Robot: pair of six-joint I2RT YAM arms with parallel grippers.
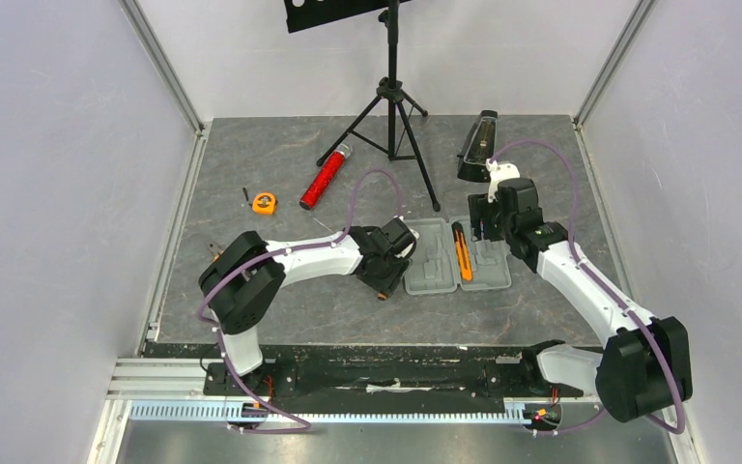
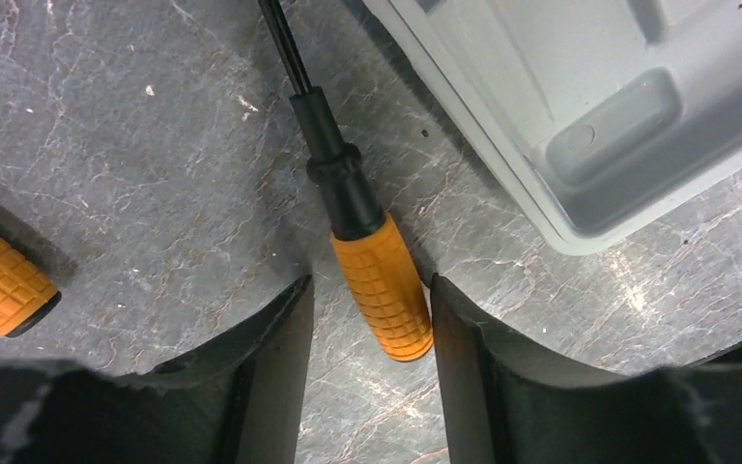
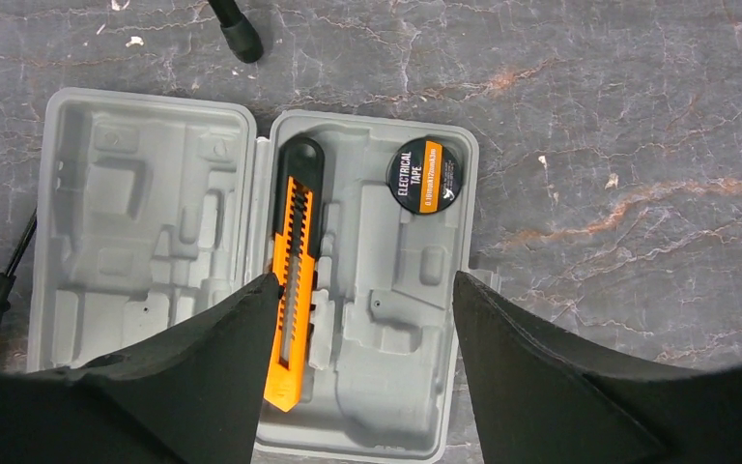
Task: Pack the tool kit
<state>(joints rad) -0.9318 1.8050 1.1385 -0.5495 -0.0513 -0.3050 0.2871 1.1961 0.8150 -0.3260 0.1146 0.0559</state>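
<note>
My left gripper (image 2: pixel 367 295) spread astride orange screwdriver (image 2: pixel 350 188) handle, lower centre of wrist view, grey case (image 2: pixel 541 58) at upper right. My right gripper (image 3: pixel 365 280) agape above open case; knife (image 3: pixel 295 251), tape roll (image 3: pixel 425 176) seated inside.

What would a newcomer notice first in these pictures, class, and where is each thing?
The open grey case lies centrally, an orange knife and a roll of tape in its right half. Left of it, the left gripper straddles the orange handle of a screwdriver. A red cylinder lies farther back.
</note>
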